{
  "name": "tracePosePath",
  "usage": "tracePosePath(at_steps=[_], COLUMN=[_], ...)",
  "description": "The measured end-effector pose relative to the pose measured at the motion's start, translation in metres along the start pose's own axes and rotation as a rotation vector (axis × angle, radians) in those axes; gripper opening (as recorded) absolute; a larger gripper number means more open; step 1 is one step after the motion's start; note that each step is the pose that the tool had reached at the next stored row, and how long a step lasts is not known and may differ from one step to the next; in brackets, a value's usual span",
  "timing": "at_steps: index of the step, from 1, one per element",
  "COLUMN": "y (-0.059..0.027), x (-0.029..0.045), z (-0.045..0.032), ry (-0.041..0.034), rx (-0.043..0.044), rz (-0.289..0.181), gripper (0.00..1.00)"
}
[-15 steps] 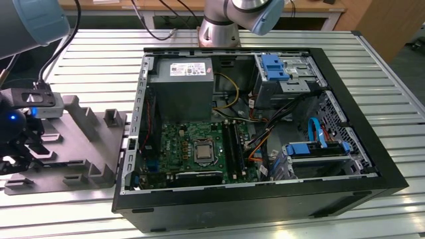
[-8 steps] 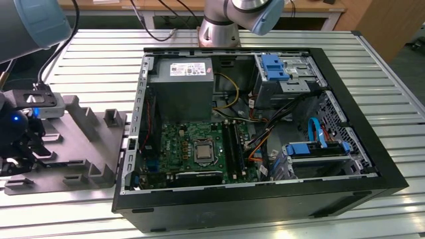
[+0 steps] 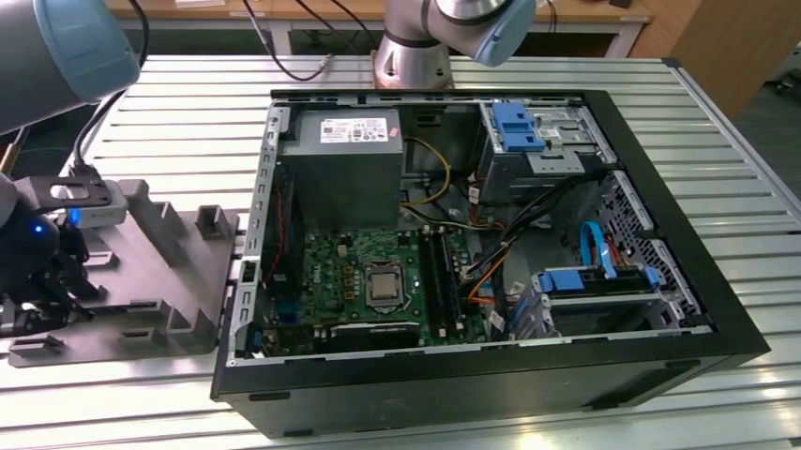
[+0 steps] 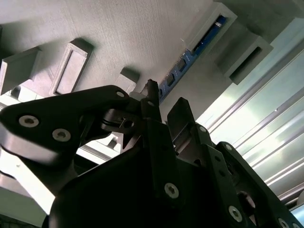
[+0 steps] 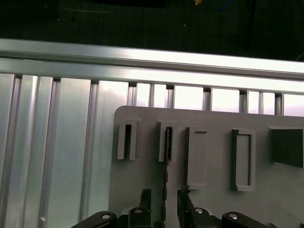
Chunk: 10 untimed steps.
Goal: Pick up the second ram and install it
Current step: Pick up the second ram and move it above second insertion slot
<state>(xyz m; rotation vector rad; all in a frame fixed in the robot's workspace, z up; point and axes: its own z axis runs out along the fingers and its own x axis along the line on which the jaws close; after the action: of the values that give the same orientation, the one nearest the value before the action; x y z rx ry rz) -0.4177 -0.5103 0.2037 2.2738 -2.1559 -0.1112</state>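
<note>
The second ram (image 5: 167, 152) is a thin dark stick standing on edge in a slot of the grey holder plate (image 5: 142, 175). In the second wrist view the ram (image 4: 190, 54) shows as a bluish strip running along that slot. My gripper (image 5: 164, 202) hangs just over it, open, with one black fingertip on each side of the stick and a gap to both. In the exterior view the gripper (image 3: 37, 291) is at the far left, above the holder plate (image 3: 163, 272), away from the open computer case (image 3: 651, 309).
The case lies on its side on the slatted aluminium table (image 3: 188, 122), with the motherboard (image 3: 332, 272) and its memory slots (image 3: 441, 272) exposed. Blue drive brackets (image 3: 516, 127) and cables sit at the exterior view's right. The holder plate carries several raised blocks and empty slots (image 5: 242, 159).
</note>
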Motion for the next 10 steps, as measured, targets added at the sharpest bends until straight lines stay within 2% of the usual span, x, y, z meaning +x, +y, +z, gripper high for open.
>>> tracePosePath(at_steps=[10], y=[0.0011], x=[-0.0009], z=[0.0074], ry=[0.0019], rx=[0.0012], rz=[-0.031], gripper=[0.36])
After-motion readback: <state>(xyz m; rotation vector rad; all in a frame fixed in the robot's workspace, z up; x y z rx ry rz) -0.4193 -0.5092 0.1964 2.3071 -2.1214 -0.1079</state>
